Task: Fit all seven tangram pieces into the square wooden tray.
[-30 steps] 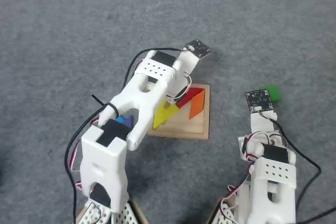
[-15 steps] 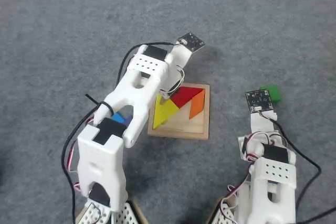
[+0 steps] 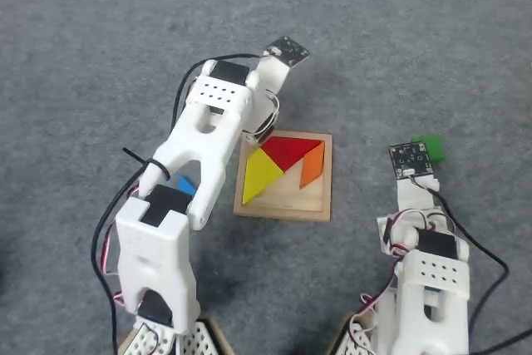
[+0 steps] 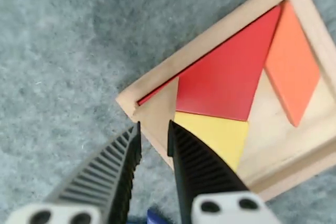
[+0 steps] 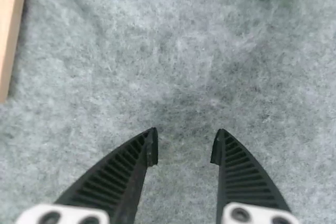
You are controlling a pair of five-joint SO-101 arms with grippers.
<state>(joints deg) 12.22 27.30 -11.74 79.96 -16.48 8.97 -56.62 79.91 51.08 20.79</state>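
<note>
**While the left gripper (image 4: 153, 129) hovers at a corner of the tray (image 4: 210, 41), three pieces lie inside**

Its jaws stand only a narrow slit apart and grip a plain wood-coloured piece. The tips hang over the mat (image 3: 83, 81) just outside the tray's corner, near the rim. In the high view that is the tray's upper-left corner, a little right of the frame's centre, and the left arm (image 3: 195, 164) runs up to it from the lower left.

Just inside that corner, the red piece (image 4: 226, 82) lies along the tray's upper rim. The yellow piece (image 4: 220, 135) touches it from below, by the left rim. The orange piece (image 4: 291, 66) meets the red one on the right side. The tray's lower right part is bare wood.

A blue piece (image 3: 187, 184) peeps out from under the left arm, on the mat left of the tray.

The right gripper (image 5: 184, 142) is about half open, with nothing between its jaws, above bare mat. In the high view, the right arm (image 3: 428, 280) stands in the lower right. The green piece (image 3: 430, 147) lies on the mat at the right, well apart from the tray, just beside that arm's camera board.
</note>
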